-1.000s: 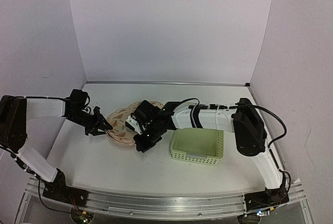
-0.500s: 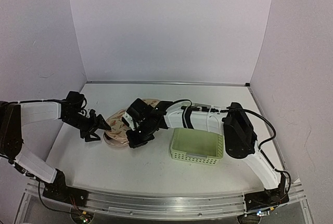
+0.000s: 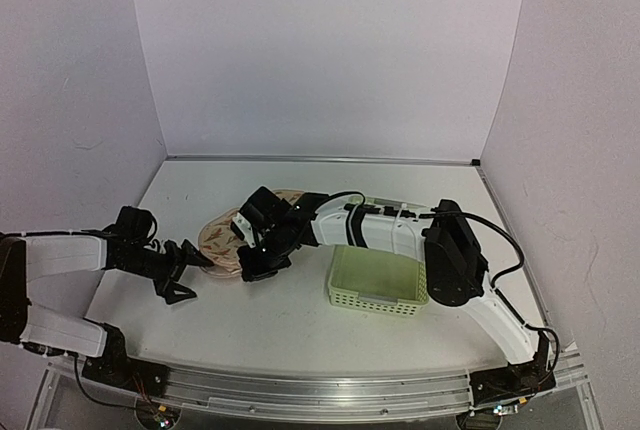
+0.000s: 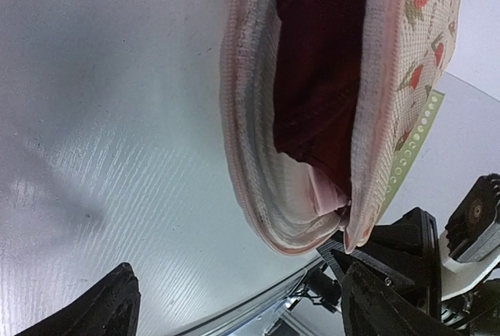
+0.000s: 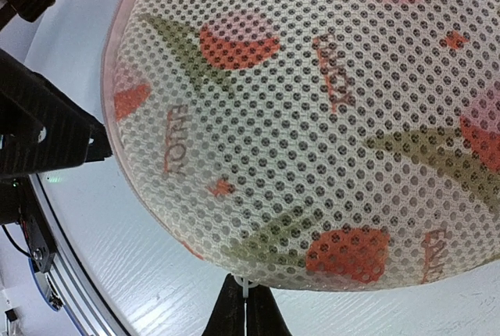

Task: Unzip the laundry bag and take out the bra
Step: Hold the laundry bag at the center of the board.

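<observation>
Cream mesh printed with red and green motifs forms the laundry bag [image 3: 222,238]. It lies on the white table [image 3: 300,330] left of centre, at 9 o'clock from the pale green basket [image 3: 380,282] and near it.

In the left wrist view the rim gapes along one side. The bra [image 4: 320,78], a dark red fabric, shows inside the bag against the pale lining [image 4: 258,156].

The left gripper [image 3: 188,272] sits at 8 o'clock from the bag, near it but apart. Its two fingers are spread wide with nothing between them.

The right gripper [image 3: 252,262] extends in from 3 o'clock, its arm running along the basket's far side. In the top view the arm covers the bag's right-hand part. The fingertips meet at the rim at 5 o'clock.

In the right wrist view the right gripper's fingers [image 5: 228,312] are pinched together on a small pale tab [image 5: 248,284] at the bag's edge. Whether this is the zip pull cannot be told.

Between the motifs the mesh carries small red lettering [image 5: 173,137] that appears to read "ENJOY", repeated in several places. In that view the left gripper's black fingers stand at 9 o'clock, beyond the bag.
</observation>
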You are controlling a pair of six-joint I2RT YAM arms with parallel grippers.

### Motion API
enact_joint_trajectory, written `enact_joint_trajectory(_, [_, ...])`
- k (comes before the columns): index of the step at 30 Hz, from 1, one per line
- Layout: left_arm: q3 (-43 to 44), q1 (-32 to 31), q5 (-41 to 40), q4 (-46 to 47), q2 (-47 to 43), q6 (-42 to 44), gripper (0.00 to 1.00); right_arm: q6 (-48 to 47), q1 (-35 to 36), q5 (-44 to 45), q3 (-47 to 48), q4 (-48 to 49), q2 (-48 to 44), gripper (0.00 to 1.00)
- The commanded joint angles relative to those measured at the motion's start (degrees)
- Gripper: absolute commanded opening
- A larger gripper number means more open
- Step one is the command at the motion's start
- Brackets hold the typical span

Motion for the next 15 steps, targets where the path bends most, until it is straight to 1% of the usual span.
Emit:
enact_joint_trajectory(1, [-1.86, 0.06, 1.45, 14.18, -0.73, -9.87, 0.90, 0.48, 0.28, -1.05, 2.09, 1.46, 0.38, 0.00])
enact_joint_trajectory(6, [-3.11, 0.07, 0.97, 21.93, -1.21, -14.64, 0.91, 0.48, 0.24, -1.14, 1.30, 1.82, -0.11, 0.00])
enact_joint_trajectory(10, [-3.10, 0.03, 0.84, 23.50, -1.67, -15.77, 0.90, 0.64, 0.21, -1.14, 0.70, 2.09, -0.41, 0.00])
enact_joint_trajectory(15, [-3.19, -0.62, 1.15, 24.59, 1.65, -15.38, 0.89, 0.83, 0.23, -0.99, 0.07, 2.46, -0.98, 0.00])
